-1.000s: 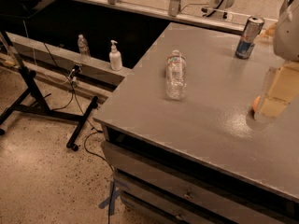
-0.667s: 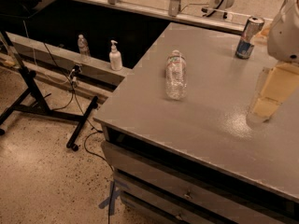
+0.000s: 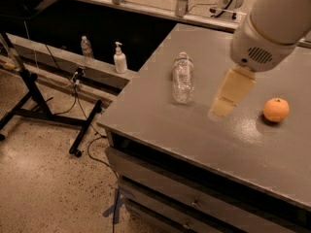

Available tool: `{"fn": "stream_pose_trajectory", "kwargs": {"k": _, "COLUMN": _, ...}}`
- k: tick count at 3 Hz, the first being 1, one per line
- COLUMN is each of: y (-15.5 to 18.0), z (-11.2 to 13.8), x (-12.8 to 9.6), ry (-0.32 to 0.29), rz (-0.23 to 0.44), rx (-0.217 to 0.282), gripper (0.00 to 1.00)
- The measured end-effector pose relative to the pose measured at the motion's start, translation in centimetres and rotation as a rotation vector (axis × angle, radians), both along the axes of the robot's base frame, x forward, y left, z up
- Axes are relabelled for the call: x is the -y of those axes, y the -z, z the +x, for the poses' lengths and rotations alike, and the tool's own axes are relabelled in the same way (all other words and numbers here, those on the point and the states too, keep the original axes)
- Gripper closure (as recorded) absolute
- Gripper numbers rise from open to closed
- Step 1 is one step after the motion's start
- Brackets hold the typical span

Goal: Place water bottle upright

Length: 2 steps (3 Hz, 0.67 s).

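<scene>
The water bottle [image 3: 183, 77] is clear ribbed plastic with a white cap and a white label with red marks. It lies on its side on the grey table [image 3: 160, 125], cap pointing away from me, near the table's left edge. My gripper [image 3: 221, 107] hangs from the white arm [image 3: 272, 23] and points down at the table. It is to the right of the bottle, about a hand's width away, and does not touch it. It holds nothing that I can see.
An orange [image 3: 275, 109] sits on the table right of the gripper. Off the table to the left, a small clear bottle [image 3: 86, 48] and a white pump dispenser [image 3: 119, 58] stand on a low ledge. A black wheeled stand [image 3: 36, 96] is on the floor. Drawers [image 3: 194, 203] are below the table front.
The arm and gripper have swung left, closer to the bottle. The arm now blocks a different part of the table: the drink can is out of sight and the orange now shows. The bottle has not moved.
</scene>
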State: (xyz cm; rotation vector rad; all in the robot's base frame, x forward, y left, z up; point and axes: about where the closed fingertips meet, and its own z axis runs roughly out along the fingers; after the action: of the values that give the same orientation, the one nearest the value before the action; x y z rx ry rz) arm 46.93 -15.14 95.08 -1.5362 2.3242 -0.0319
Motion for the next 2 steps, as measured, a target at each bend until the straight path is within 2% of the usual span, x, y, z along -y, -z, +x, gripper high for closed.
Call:
{"fn": "stream_pose_trajectory", "kwargs": {"k": 1, "y": 0.8, "z": 2.0, "x": -1.9, "ry": 0.111, "rz": 0.068, "rx": -0.04, "gripper": 0.0}}
{"fn": "stream_pose_trajectory", "kwargs": {"k": 2, "y": 1.1, "z": 4.6, "x": -3.7, "ry": 0.222, "rz": 0.125, "rx": -0.051, "gripper": 0.0}}
